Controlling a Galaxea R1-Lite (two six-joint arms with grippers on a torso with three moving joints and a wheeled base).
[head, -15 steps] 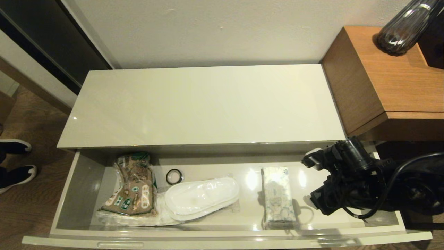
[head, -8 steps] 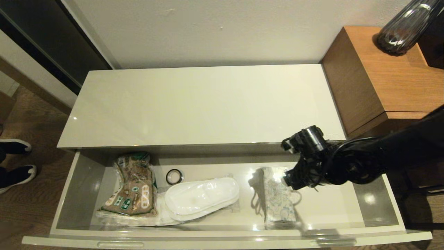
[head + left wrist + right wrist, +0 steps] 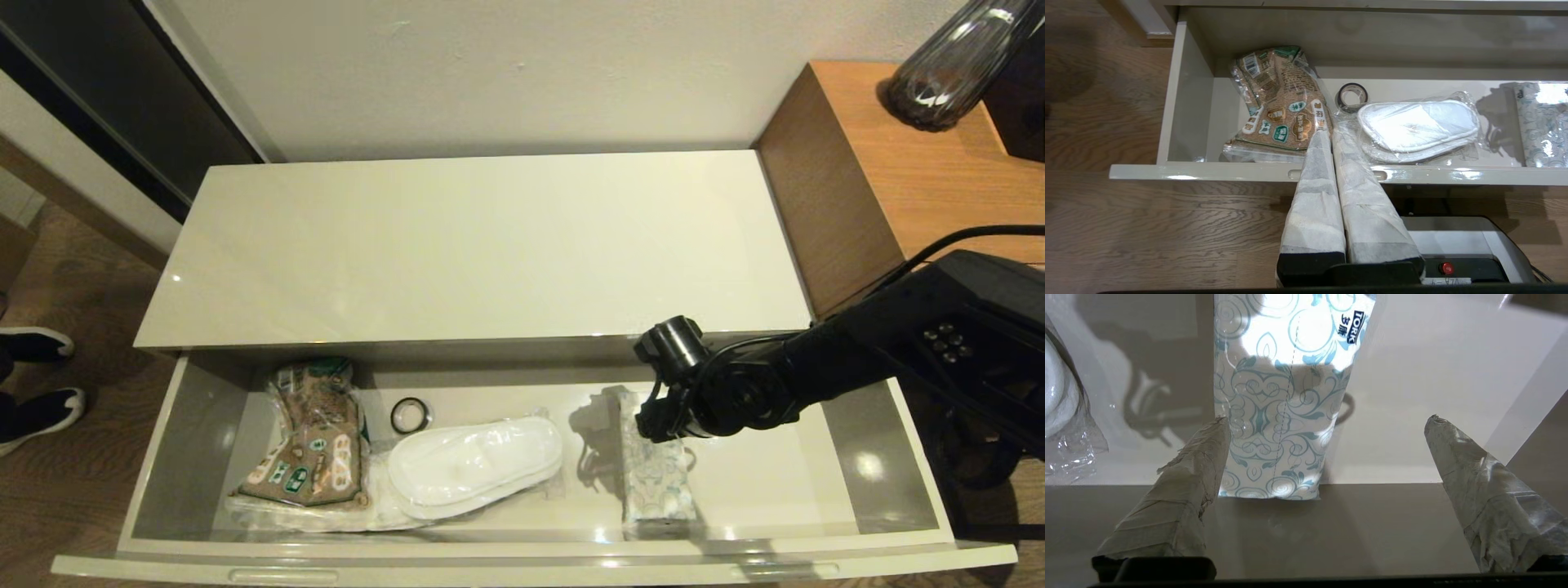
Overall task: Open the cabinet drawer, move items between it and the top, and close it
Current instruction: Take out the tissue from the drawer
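The right gripper (image 3: 657,425) hides the far end of the tissue pack (image 3: 657,486) in the head view. In the left wrist view the pack is cut by the picture's edge. The slippers (image 3: 473,464) cover part of the brown packet's (image 3: 314,437) clear wrap.

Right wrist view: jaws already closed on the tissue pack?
No, the right gripper has its jaws wide apart, and the tissue pack lies free on the drawer floor.
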